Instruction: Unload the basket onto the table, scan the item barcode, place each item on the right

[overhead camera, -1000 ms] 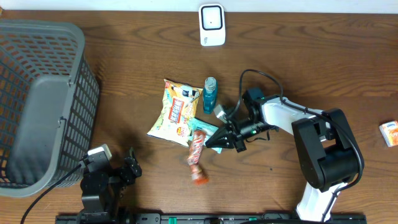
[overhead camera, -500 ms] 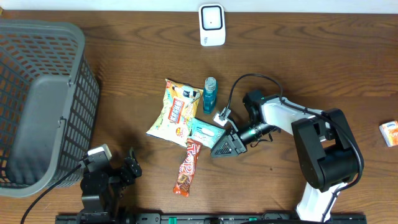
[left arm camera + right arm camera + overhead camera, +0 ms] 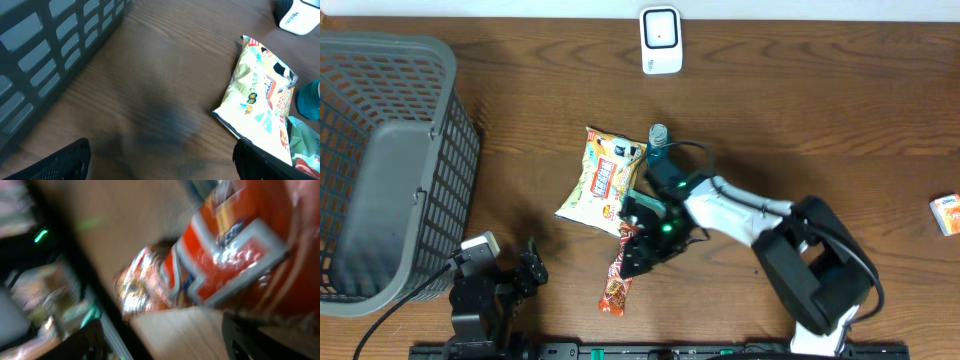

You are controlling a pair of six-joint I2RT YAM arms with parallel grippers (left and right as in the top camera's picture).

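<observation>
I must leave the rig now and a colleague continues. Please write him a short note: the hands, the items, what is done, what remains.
Left hand: open, empty, low by the basket.
Right hand: open, over the end of the candy bar nearer the snack bag, gripping nothing.
Items: the candy bar lies flat on the table, close to the snack bag and the blue bottle. The white scanner stands at the far edge.
Done: no item is at the scanner yet.
Left: grasp an item, probably the candy bar, and show its barcode to the scanner.

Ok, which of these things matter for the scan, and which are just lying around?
Job:
- candy bar, likely the item to scan
- scanner
- right gripper, over the bar

Lying about:
- chips bag
- blue bottle
- basket
- small box
</observation>
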